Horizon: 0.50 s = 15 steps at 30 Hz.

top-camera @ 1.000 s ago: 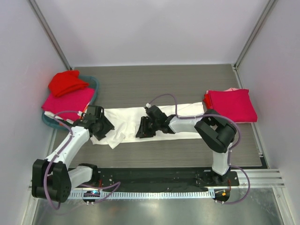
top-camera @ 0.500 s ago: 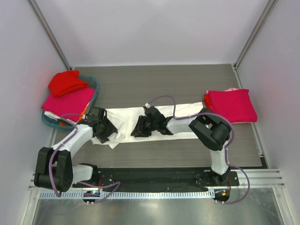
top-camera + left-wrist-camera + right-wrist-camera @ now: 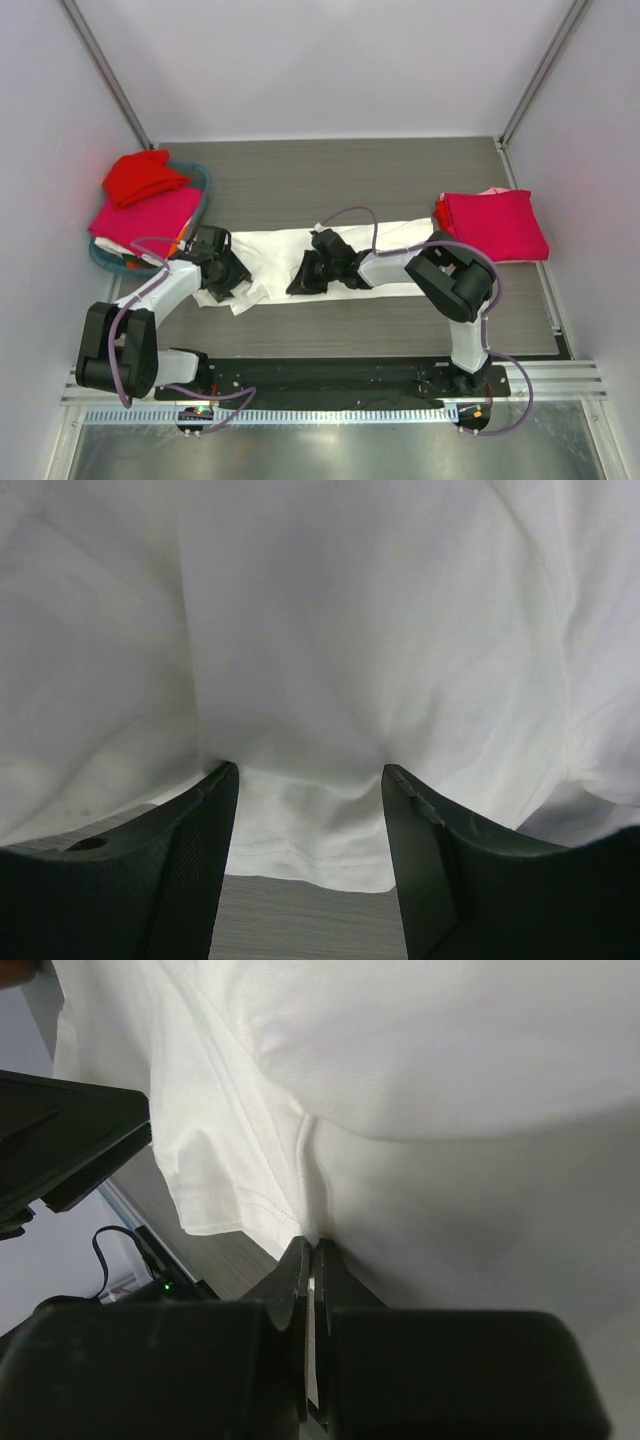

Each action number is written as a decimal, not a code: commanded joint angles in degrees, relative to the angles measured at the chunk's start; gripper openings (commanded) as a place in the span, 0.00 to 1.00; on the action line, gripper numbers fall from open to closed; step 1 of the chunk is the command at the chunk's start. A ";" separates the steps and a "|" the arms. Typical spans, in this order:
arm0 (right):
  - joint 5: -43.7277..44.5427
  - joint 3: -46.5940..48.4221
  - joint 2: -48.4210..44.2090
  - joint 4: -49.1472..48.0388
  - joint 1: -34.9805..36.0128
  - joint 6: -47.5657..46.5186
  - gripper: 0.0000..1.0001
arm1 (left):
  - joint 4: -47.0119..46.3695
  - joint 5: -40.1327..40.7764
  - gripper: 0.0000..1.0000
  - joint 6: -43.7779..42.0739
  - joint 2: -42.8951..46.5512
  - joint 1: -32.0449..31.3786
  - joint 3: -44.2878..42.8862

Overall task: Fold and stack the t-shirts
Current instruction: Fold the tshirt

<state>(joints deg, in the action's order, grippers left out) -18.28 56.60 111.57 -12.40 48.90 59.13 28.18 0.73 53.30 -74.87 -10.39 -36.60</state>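
Observation:
A white t-shirt point(image 3: 275, 245) lies folded into a long strip across the middle of the table. My left gripper point(image 3: 222, 277) is at its left end. In the left wrist view this gripper point(image 3: 310, 770) is open, and the white t-shirt's hem point(image 3: 310, 840) bunches between its fingers. My right gripper point(image 3: 300, 280) sits at the strip's near edge, mid-length. In the right wrist view it point(image 3: 312, 1245) is shut on a pinch of the white t-shirt point(image 3: 450, 1110). A red tee point(image 3: 143, 177) and a pink tee point(image 3: 145, 215) lie in the basket.
The teal basket point(image 3: 200, 176) stands at the far left against the wall. A folded pink and red stack point(image 3: 495, 225) rests at the right edge of the table. The right arm's cable loops over the white cloth.
My right gripper has closed on the white t-shirt's near edge. The left gripper stays open and has shifted slightly at the shirt's left end.

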 commanded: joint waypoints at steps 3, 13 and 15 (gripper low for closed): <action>-1.40 0.00 -4.34 5.54 -1.27 -2.27 0.01 | 0.03 6.12 0.61 -2.67 -0.37 0.11 1.71; -2.11 -2.10 -9.42 6.69 -2.15 -4.02 0.49 | 5.46 7.27 0.61 -2.59 6.13 0.20 1.71; -1.06 -2.81 -11.97 9.23 -3.37 -5.34 0.49 | 6.61 7.27 0.61 -2.41 9.56 0.11 1.62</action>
<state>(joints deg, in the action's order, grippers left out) -19.86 54.70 105.43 -6.02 46.44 56.29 31.35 5.39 51.81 -69.60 -10.44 -35.00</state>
